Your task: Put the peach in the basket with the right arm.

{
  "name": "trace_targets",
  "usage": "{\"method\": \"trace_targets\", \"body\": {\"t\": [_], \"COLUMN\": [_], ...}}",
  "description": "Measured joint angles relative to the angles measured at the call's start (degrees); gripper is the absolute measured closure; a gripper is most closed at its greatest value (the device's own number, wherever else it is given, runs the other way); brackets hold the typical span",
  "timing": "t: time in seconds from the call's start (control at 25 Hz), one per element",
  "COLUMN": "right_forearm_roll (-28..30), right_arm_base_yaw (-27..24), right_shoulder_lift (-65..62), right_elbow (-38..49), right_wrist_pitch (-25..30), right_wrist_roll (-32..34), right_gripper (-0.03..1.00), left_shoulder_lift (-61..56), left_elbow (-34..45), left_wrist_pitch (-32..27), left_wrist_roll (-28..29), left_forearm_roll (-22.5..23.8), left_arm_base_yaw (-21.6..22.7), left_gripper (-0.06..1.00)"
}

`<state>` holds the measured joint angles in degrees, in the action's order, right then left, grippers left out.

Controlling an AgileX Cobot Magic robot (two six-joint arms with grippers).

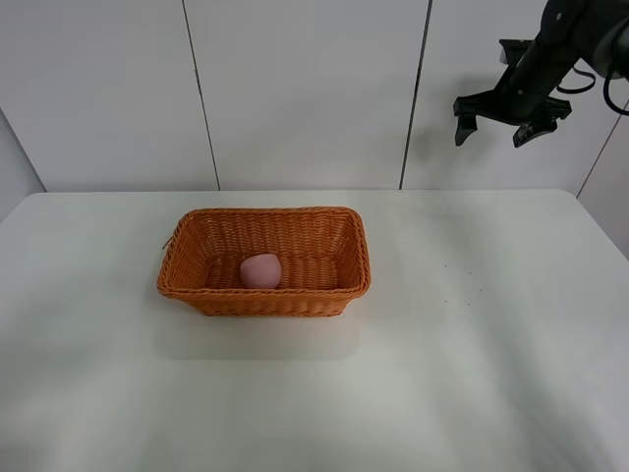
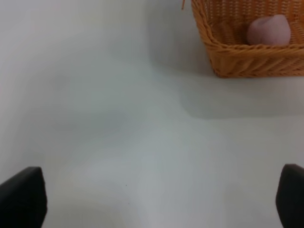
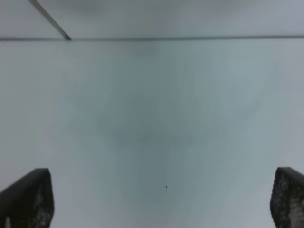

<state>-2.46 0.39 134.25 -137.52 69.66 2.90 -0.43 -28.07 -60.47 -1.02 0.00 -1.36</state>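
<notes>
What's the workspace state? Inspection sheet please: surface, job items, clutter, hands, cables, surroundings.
Surface: white table, a few tiny dark specks right of the basket.
Job's things: peach lies inside the orange wicker basket, near its front wall.
Clutter: nothing seen.
Hands: right hand hangs high at back right, open, empty; left hand open, empty, over bare table beside the basket.
Cables: black cable loops off the right arm.
Surroundings: white panelled wall with dark seams.

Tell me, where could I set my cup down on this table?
Bare table lies right, left and in front of the basket; the right gripper hangs high above the far right corner. Only the basket's inside is taken, by the peach.
</notes>
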Motion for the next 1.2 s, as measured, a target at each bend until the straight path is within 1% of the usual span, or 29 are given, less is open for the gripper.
{"method": "trace_targets", "body": {"t": [0.08,0.16,0.24,0.36,0.52,0.76,0.96,1.04,1.2], "right_forearm_roll": [0.0,0.2,0.8,1.3,1.5,1.7,1.8,1.8,1.7], "right_arm_base_yaw": [0.0,0.0,0.0,0.0,0.0,0.0,0.0,0.0,0.0], "right_shoulder_lift": [-2.6,-6.4,-10.2,-16.7,-27.4,-47.2,-65.4,-73.6,-89.9], "right_elbow": [2.1,6.0,11.1,21.4,38.7,67.2,86.5,93.1,102.9], "right_wrist_pitch": [0.0,0.0,-0.1,-0.2,-0.2,-0.1,-0.2,-1.8,-9.0], "right_wrist_roll": [0.0,-0.1,-0.1,-0.3,-1.4,-2.9,-3.3,-3.4,-3.5], "right_gripper": [0.27,0.27,0.27,0.27,0.27,0.27,0.27,0.27,0.27], "left_shoulder_lift": [0.0,0.0,0.0,0.0,0.0,0.0,0.0,0.0,0.0], "left_elbow": [0.0,0.0,0.0,0.0,0.0,0.0,0.0,0.0,0.0], "left_wrist_pitch": [0.0,0.0,0.0,0.0,0.0,0.0,0.0,0.0,0.0], "left_wrist_roll": [0.0,0.0,0.0,0.0,0.0,0.0,0.0,0.0,0.0], "left_forearm_roll": [0.0,0.0,0.0,0.0,0.0,0.0,0.0,0.0,0.0], "left_arm_base_yaw": [0.0,0.0,0.0,0.0,0.0,0.0,0.0,0.0,0.0], "left_gripper": [-0.05,-0.05,-0.05,-0.05,-0.05,-0.05,-0.05,-0.05,-0.05]}}
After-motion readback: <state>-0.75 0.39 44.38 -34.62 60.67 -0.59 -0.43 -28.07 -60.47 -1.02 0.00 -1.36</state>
